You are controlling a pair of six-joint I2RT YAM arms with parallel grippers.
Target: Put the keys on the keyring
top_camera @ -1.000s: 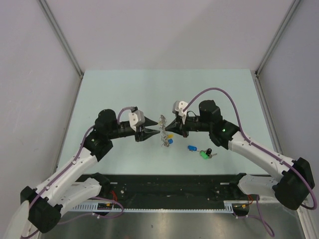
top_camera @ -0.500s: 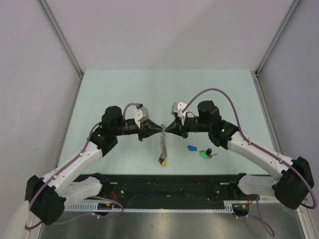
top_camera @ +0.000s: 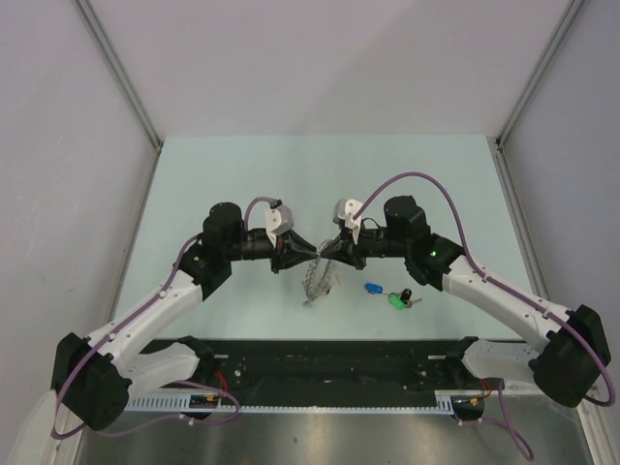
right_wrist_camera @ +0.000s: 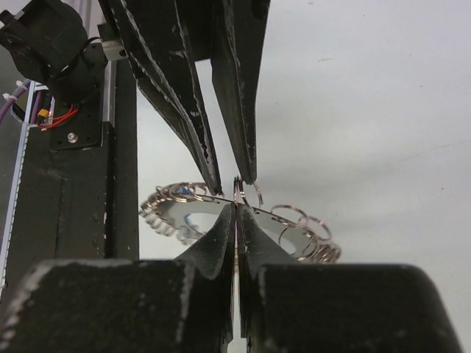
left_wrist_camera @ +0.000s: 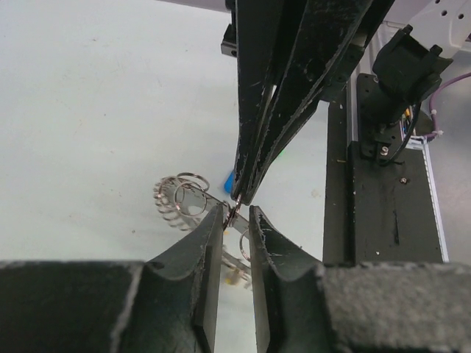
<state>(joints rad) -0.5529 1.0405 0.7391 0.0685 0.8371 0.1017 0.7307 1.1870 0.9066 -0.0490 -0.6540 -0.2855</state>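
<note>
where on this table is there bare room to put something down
The far half of the table, beyond the arms, is bare. So are the strip left of the left arm and the corner right of the right arm. It's crowded mid-table, where both arms meet at the keyring, with the keys just to its right.

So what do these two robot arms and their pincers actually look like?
Both the left arm and right arm have white lower segments and chunky black joints, with a thin purple cable looping along each. The left gripper and right gripper each end in two black, tapered, scuffed fingers.
</note>
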